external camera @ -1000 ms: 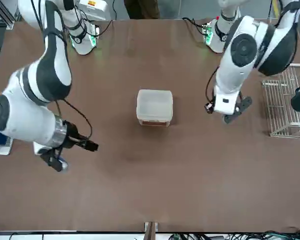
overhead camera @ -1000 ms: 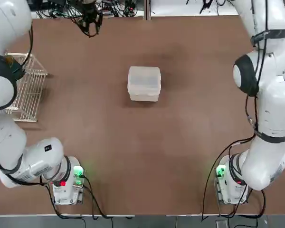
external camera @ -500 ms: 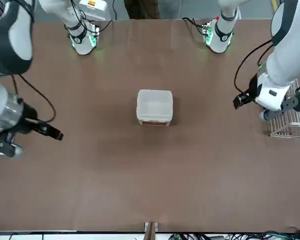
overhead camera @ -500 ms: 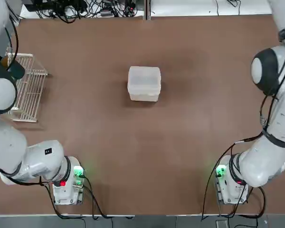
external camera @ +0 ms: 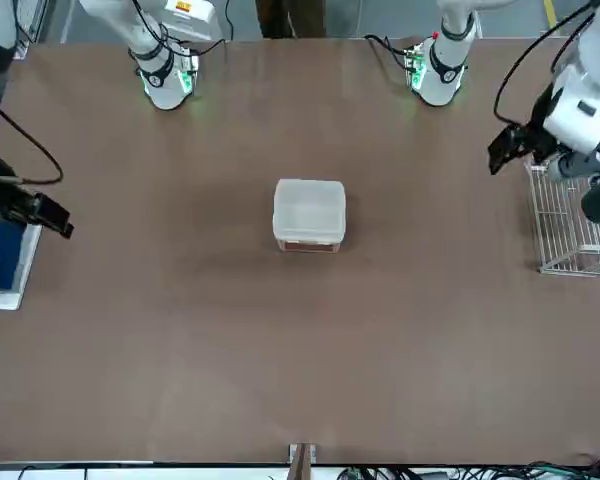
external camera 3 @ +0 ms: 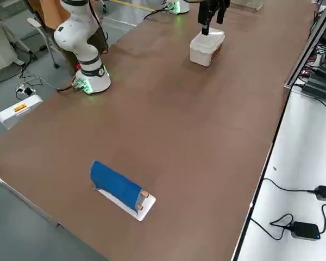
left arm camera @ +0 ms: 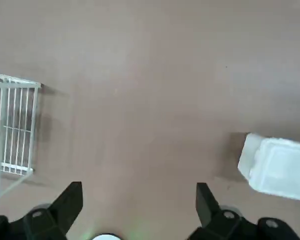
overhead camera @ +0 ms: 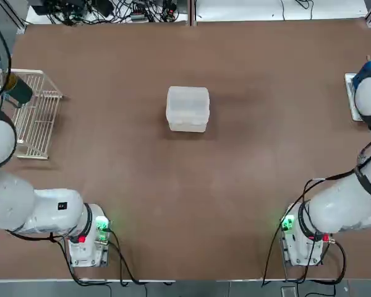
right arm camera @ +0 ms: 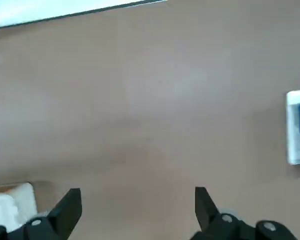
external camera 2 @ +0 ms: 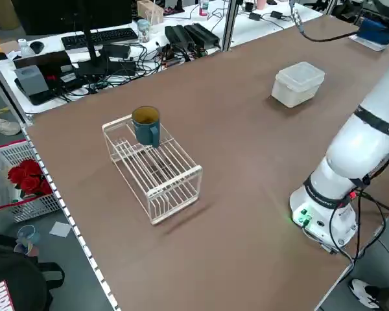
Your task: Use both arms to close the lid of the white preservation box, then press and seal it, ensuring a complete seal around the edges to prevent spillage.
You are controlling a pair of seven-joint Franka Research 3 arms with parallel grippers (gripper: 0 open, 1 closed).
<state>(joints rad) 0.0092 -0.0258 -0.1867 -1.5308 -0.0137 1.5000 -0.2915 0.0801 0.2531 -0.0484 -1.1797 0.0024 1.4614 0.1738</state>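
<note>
Two pincers, left gripper and right gripper, stand wide open, gripping nothing. Between them, well apart from both, sits the box, probably light, slippery, slightly springy: brace its walls, press the lid along its rim. The left side view shows a wall the top view hides.

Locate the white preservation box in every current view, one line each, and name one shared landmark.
Top view: the white preservation box, upper middle.
Front view: centre, slightly high.
Left side view: upper right.
Right side view: upper area, right of centre.
Left wrist view: right edge, partly cut off.
Right wrist view: lower left corner, partly cut off.
Landmark: the brown tabletop, under the box in all six.
</note>
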